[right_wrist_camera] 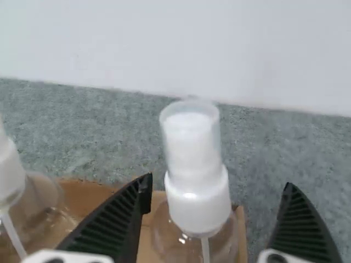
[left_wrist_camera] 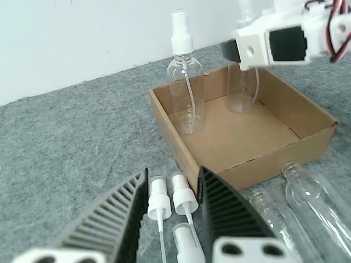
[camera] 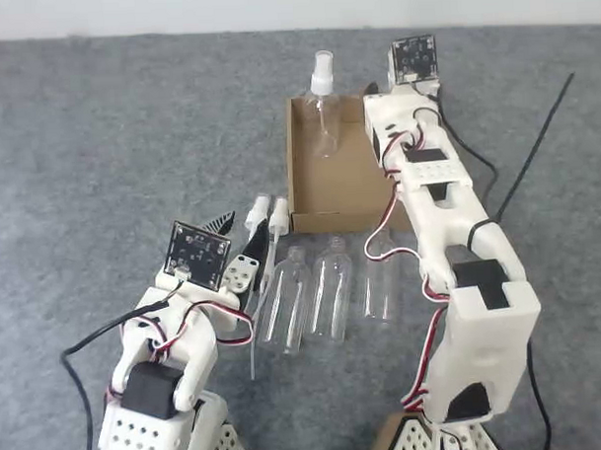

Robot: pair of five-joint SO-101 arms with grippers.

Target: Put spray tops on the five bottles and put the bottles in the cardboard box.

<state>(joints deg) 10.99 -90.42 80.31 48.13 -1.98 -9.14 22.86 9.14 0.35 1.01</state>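
In the high view, the cardboard box (camera: 330, 222) is seen at the far middle of the grey carpeted table (camera: 109, 123). One capped bottle (camera: 324, 116) stands upright at the far left of the box. The right arm (camera: 448, 210) is stretched along the box's right side to its far right corner. Three uncapped bottles (camera: 330, 288) are laid side by side just near of the box. At the box's near left corner the loose spray tops (camera: 266, 214) are found, and the left gripper (camera: 240, 242) is held just near of them.

In the left wrist view, the left gripper's jaws are seen partly open. Three of the loose spray tops lie on the carpet between the jaws, and none is gripped. A second bottle (left_wrist_camera: 241, 82) is seen standing in the box to the right of the first, beneath the right arm.

In the right wrist view, the right gripper (right_wrist_camera: 216, 186) is shown with its jaws wide apart, one on each side of that second bottle's spray top (right_wrist_camera: 194, 164). A gap is left on both sides, so nothing is gripped.
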